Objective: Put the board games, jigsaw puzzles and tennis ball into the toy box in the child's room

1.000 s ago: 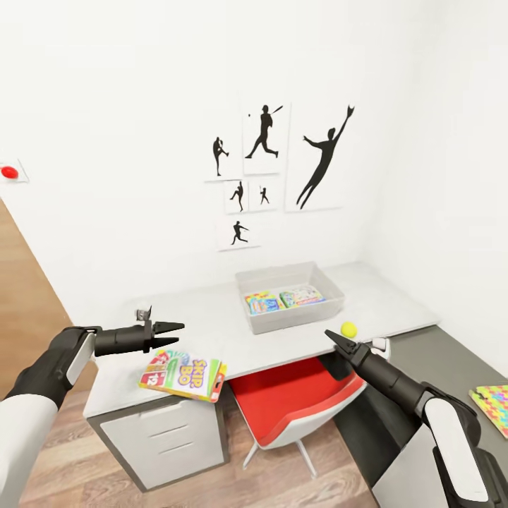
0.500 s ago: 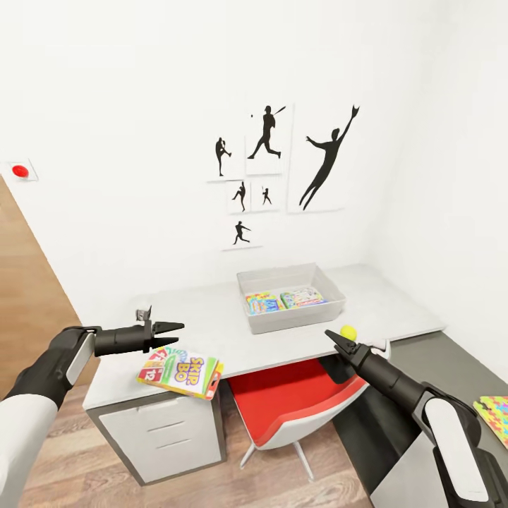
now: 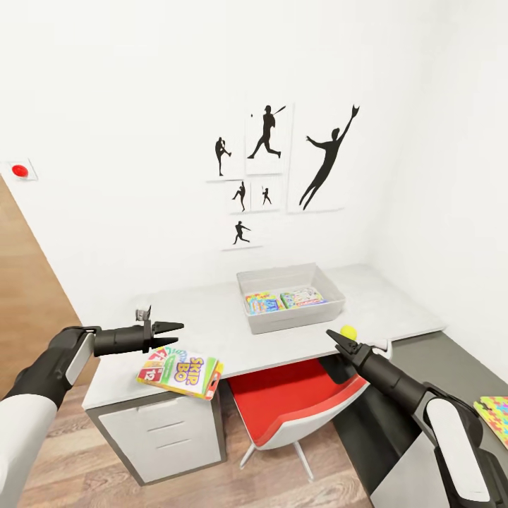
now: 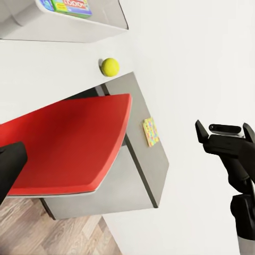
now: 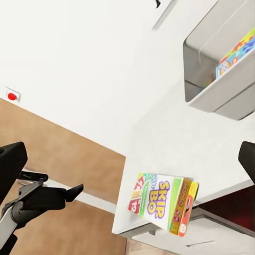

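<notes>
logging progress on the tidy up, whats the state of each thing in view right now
toy box: on the table, two colourful toys inside
skip bo box: on the table, at its front edge, not in the toy box
tennis ball: loose on the table beside the toy box
jigsaw puzzle: flat on the lower dark desk
left gripper: jaws open, empty
right gripper: jaws open, empty, well short of the ball

one white skip-bo card box with orange sides (image 3: 181, 372), one small yellow-green ball (image 3: 348, 331), one shallow light-grey plastic tub (image 3: 291, 297), one multicoloured jigsaw square (image 3: 495, 416), six black baseball silhouette pictures (image 3: 328, 156).
</notes>
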### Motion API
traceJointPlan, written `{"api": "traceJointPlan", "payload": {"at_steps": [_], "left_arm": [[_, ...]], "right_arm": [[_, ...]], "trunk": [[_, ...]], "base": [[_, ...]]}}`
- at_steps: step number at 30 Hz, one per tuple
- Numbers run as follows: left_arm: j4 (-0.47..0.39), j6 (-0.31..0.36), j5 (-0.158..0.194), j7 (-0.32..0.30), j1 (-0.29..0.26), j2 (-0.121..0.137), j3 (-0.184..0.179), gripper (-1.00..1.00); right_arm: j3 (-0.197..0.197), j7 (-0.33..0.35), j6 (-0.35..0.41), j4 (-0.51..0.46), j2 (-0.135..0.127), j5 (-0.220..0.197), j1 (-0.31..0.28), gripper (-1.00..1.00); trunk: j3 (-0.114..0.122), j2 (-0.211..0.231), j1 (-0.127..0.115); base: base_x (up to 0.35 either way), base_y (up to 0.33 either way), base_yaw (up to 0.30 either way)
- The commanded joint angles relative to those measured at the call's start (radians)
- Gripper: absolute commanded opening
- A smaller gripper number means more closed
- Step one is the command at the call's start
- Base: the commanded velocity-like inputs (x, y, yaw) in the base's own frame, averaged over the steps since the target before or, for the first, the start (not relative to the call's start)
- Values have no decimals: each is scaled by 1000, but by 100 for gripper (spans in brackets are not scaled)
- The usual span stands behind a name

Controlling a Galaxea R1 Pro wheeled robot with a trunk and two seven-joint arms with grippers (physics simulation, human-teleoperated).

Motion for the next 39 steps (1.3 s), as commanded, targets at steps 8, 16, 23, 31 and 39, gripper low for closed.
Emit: {"api": "traceJointPlan", "payload": {"at_steps": [8, 16, 23, 31, 39], "left_arm": [[1, 11, 1, -1, -1, 1, 1, 100], [5, 14, 1, 4, -1, 1, 1, 100], [7, 14, 0, 8, -2, 1, 0, 100], [8, 14, -1, 9, -2, -2, -1, 100], [28, 13, -2, 10, -2, -2, 2, 100]], "right_arm": [[-3, 5, 6, 0, 0, 1, -1, 100], [-4, 6, 7, 0, 0, -3, -1, 100], [-6, 4, 8, 1, 0, -7, -1, 100], [-14, 4, 12, 4, -1, -9, -1, 100], [-37, 3, 15, 5, -1, -10, -1, 100]], "trunk": [[-27, -58, 31], [-52, -114, 62], [-74, -163, 89], [-99, -219, 120], [-124, -275, 150]], "base": [[0, 0, 0], [0, 0, 0], [0, 0, 0], [0, 0, 0], [-51, 13, 0]]}}
